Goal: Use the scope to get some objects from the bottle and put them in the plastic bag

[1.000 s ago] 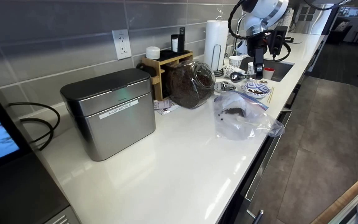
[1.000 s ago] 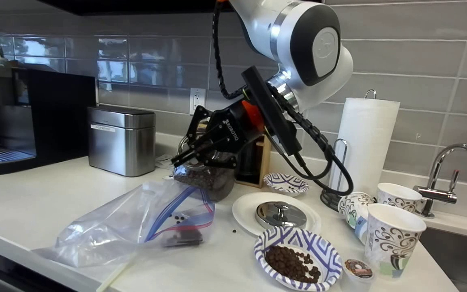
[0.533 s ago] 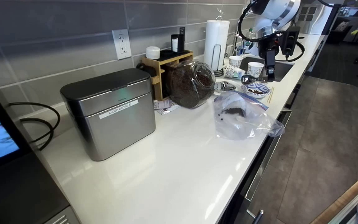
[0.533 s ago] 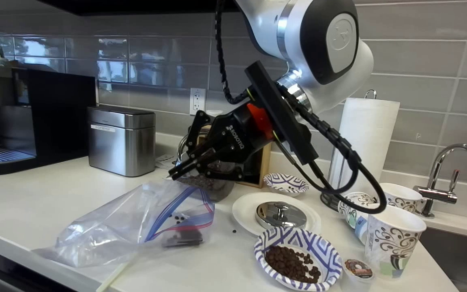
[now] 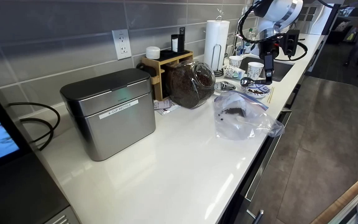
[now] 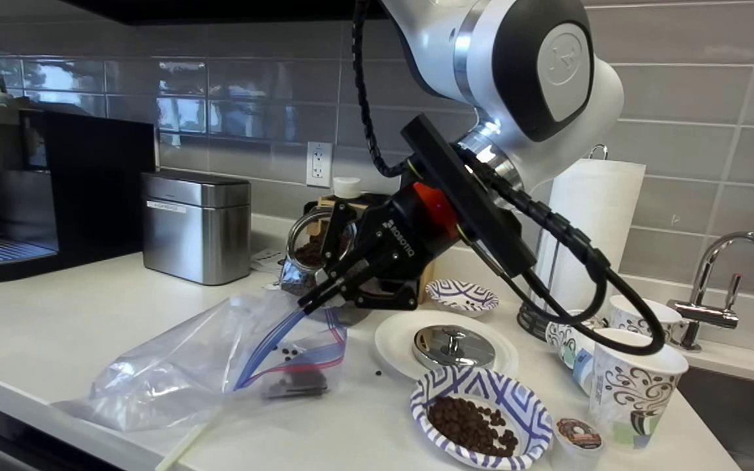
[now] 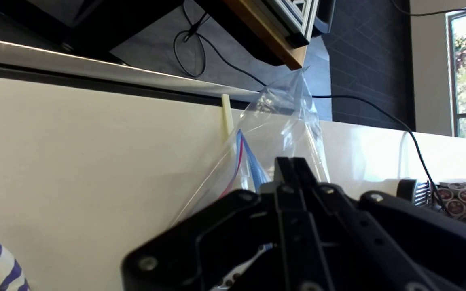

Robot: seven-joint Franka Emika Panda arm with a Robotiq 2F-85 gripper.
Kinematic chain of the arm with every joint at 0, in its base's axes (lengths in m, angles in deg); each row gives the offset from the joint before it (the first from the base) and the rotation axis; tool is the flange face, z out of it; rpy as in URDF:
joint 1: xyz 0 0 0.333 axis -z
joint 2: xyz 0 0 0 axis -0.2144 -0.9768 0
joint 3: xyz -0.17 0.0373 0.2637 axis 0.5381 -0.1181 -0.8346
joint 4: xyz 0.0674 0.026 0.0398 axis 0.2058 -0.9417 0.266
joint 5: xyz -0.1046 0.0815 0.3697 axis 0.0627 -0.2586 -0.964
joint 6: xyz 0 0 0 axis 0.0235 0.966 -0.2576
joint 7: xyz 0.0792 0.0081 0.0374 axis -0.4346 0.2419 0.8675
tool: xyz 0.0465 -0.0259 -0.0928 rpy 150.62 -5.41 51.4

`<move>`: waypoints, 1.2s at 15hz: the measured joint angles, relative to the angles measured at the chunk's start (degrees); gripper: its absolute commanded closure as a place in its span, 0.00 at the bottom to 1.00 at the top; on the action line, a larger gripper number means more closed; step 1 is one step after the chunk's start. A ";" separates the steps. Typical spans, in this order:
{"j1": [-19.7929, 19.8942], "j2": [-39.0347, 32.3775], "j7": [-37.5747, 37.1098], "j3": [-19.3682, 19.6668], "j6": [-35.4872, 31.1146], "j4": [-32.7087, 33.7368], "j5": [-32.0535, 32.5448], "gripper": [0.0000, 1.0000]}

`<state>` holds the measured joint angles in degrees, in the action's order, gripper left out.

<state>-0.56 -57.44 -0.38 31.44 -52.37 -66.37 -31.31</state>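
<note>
The large glass jar [image 5: 191, 85] of dark coffee beans lies tilted at the wooden rack; its open mouth [image 6: 308, 245] also shows. The clear plastic bag [image 5: 244, 124] lies on the counter with its blue-edged opening raised, a few beans and a dark block inside. The bag also shows in the wrist view [image 7: 285, 109]. My gripper [image 5: 268, 82] is shut on the handle of a metal scoop [image 5: 246, 81], held above the counter. In an exterior view my gripper [image 6: 304, 304] is near the bag's opening. In the wrist view my gripper [image 7: 291, 161] hides the scoop. The scoop's contents cannot be seen.
A patterned paper bowl [image 6: 524, 409] of beans stands at the front, near a metal lid [image 6: 453, 347] on a white plate. Paper cups [image 6: 639, 379], a pod [image 6: 576, 438] and the paper towel roll [image 6: 596, 229] stand beside. A steel bin [image 5: 120, 115] is against the wall.
My gripper and the scoop have moved away from the jar's mouth, then lower, towards the bag's opening. The jar and bag have not moved. A person has come into view in the background.
</note>
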 measured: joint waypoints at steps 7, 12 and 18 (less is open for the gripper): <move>-2.00 0.64 -2.95 -0.50 -2.80 -0.02 4.97 0.99; -4.02 1.64 -5.25 -1.31 -4.34 -0.32 9.48 0.99; -6.53 3.86 -8.89 -2.41 -9.51 -3.01 15.02 0.99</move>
<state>-7.09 -53.58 -9.27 29.03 -61.87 -69.38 -16.30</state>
